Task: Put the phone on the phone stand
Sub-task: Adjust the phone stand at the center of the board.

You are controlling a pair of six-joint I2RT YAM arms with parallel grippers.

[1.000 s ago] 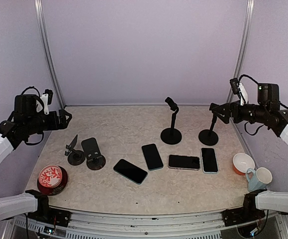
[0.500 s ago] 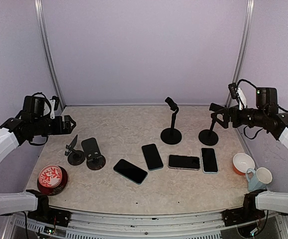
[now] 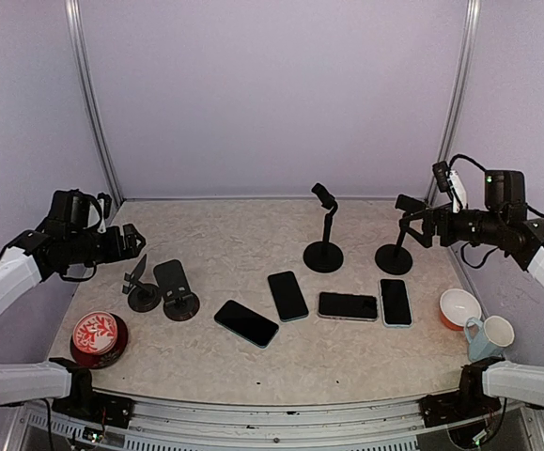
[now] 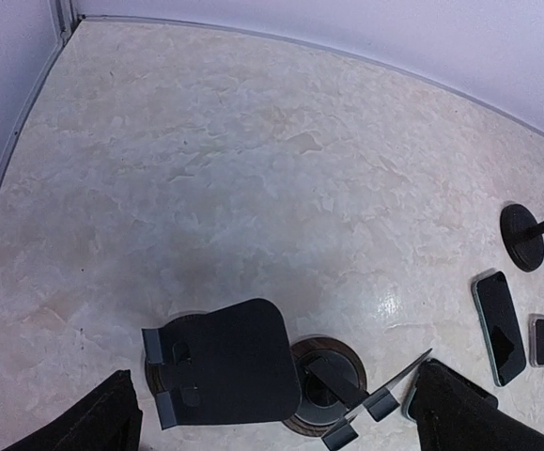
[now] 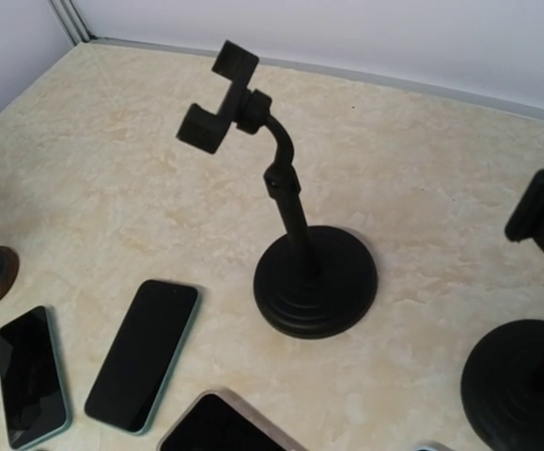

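Observation:
Several dark phones lie flat across the table's middle: one angled, one, one sideways, and one. Two low plate-type phone stands sit at the left, and two tall clamp stands at the back right. My left gripper hangs open above the low stands, with its fingertips at the bottom corners of the left wrist view. My right gripper is open beside the right tall stand. Its fingers do not show in the right wrist view, which looks at a tall stand and phones.
A red round tin sits at the front left. A white and orange bowl and a pale blue mug stand at the front right. Metal frame posts rise at the back corners, with walls close on both sides.
My left gripper has dropped lower. The right gripper has sunk slightly near the tall stand. Both remain open, and no phone has moved.

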